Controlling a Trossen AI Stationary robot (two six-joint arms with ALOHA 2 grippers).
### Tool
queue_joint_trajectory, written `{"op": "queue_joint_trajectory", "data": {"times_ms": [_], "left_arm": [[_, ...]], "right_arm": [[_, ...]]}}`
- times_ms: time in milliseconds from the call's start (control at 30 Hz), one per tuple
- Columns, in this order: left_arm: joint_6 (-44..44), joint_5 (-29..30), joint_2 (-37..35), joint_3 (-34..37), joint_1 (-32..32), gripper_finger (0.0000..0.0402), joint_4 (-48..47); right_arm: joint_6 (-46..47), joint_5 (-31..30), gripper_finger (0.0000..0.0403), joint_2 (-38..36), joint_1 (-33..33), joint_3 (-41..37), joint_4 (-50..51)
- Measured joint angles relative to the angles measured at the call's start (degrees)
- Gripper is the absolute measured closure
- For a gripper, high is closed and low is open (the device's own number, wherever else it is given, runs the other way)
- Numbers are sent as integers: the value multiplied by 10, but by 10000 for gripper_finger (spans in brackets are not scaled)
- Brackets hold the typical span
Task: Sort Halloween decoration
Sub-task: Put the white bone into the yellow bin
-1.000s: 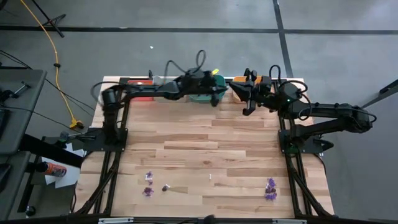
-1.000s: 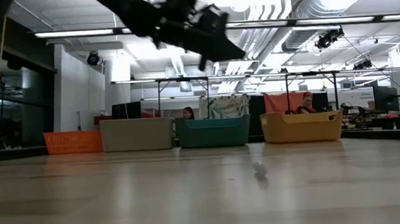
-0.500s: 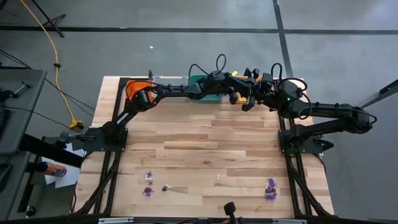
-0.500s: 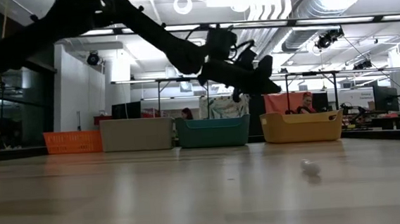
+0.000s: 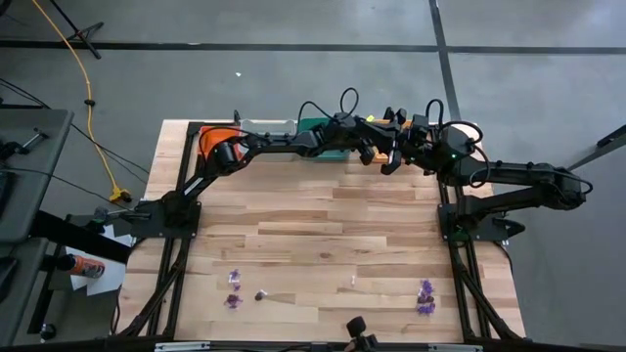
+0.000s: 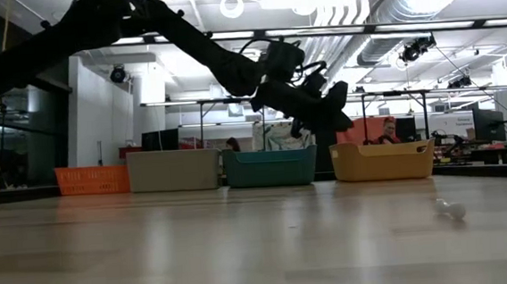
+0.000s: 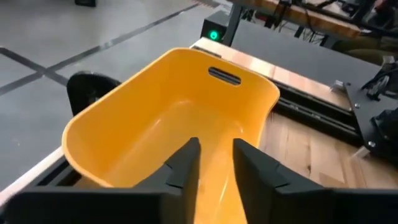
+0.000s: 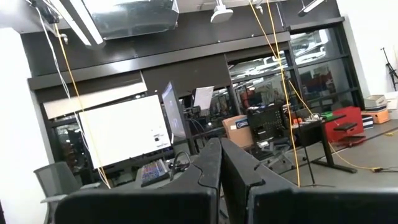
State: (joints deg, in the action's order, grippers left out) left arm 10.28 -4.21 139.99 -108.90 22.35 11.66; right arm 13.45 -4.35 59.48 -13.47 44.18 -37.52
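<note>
Halloween decoration pieces point(image 5: 424, 296) lie scattered along the tabletop's point(image 5: 323, 230) near edge. Left pincer point(image 7: 214, 163), a second ago pinched shut over the green tray, now hangs parted over the yellow tray point(image 7: 149, 130): drop likely made. Right pincer point(image 8: 221, 162) clenched, idle.

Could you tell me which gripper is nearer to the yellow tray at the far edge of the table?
The left. The left gripper hangs just over the yellow tray, jaws parted. The right gripper is held high above the tray, jaws shut, pointed out into the room.
</note>
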Motion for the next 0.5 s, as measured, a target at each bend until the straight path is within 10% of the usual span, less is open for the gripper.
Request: {"op": "queue_joint_trajectory", "data": {"times_ms": [500], "left_arm": [[-149, -5, -174, -23, 35, 225, -220]], "right_arm": [[-54, 4, 402, -14, 0, 0, -25]]}}
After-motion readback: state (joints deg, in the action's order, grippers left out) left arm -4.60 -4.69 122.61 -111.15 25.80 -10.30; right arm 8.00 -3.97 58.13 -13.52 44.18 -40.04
